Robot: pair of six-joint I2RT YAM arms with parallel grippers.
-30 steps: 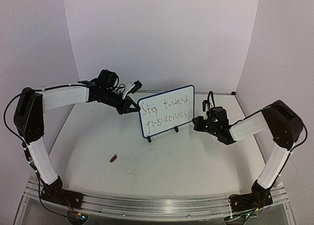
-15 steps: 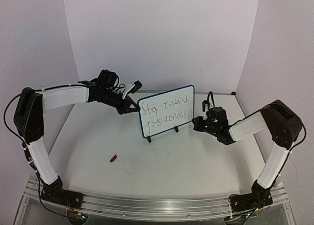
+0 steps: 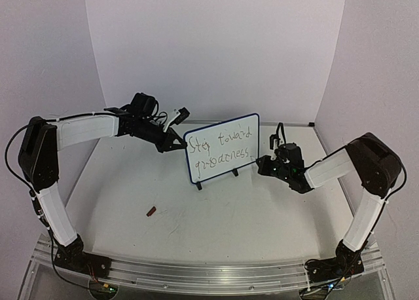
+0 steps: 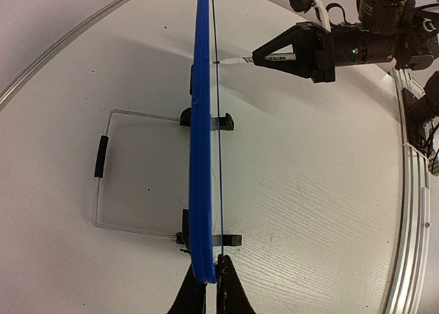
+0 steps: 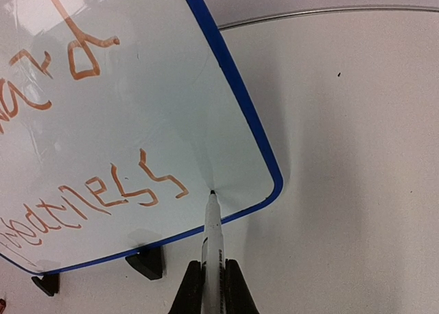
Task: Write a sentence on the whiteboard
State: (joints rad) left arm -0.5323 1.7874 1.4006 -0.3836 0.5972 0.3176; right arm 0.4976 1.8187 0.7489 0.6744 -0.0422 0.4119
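1. The whiteboard (image 3: 209,171) stood upright mid-table. Seen from above, its long axis ran from 8 to 2 o'clock, and it lay at 10 o'clock from the right gripper (image 5: 212,266).
2. The left gripper (image 4: 206,276) was pinched tight on the board's 9 o'clock edge, with its arm stretched in low.
3. The right gripper was clamped on a marker (image 5: 211,225), its forearm low and aimed at 10 o'clock.
4. The marker's tip touched the board near its 5 o'clock corner, just past the end of the sentence (image 3: 221,149).

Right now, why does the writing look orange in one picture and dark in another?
Right wrist view: close up, the writing shows orange on the shiny whiteboard, with pale glare near the top left. Top view: it's small, so it reads dark.
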